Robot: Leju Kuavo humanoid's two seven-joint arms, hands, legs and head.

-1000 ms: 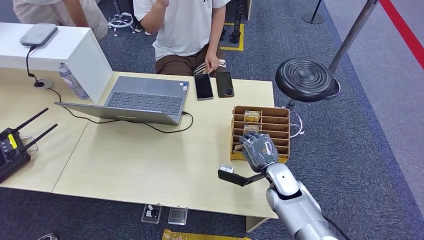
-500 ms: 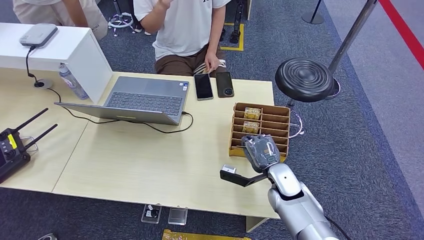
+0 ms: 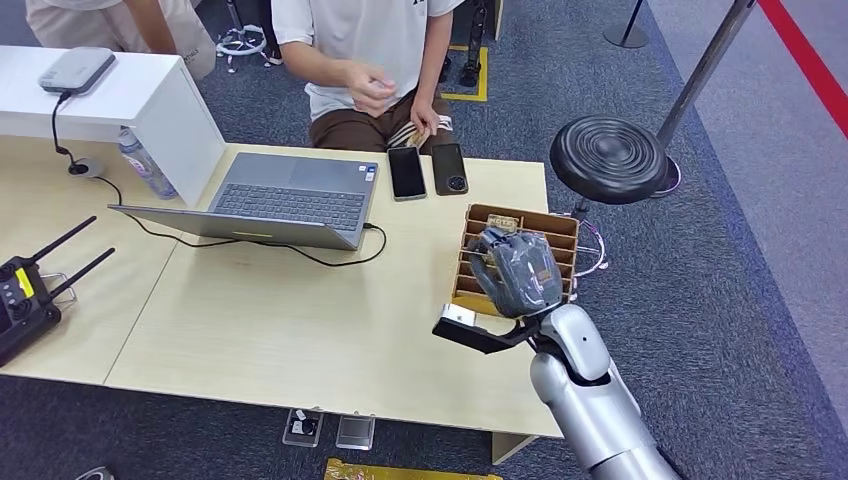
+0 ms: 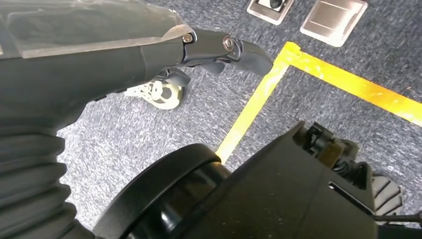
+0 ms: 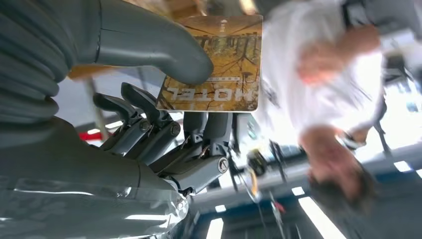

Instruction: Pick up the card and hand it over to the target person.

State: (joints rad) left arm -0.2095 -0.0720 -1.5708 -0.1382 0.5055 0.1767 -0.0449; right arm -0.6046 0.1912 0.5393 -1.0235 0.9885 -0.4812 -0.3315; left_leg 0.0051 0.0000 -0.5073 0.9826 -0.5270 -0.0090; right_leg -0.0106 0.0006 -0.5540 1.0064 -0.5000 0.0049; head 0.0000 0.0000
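On the table (image 3: pixel 300 330), from the left: a black controller (image 3: pixel 25 295) at the edge, an open laptop (image 3: pixel 285 200), then two phones (image 3: pixel 428 170) lying side by side near the seated person (image 3: pixel 365 55). Further right stands a cardboard slotted box (image 3: pixel 545 228) holding cards. Over the box hangs the right hand (image 3: pixel 515 272); its thumb and fingers (image 5: pixel 149 124) pinch a hotel card (image 5: pixel 219 64) clear of the box. Left hand (image 4: pixel 99 55) hangs over carpet, fingers nearly straight, holding nothing.
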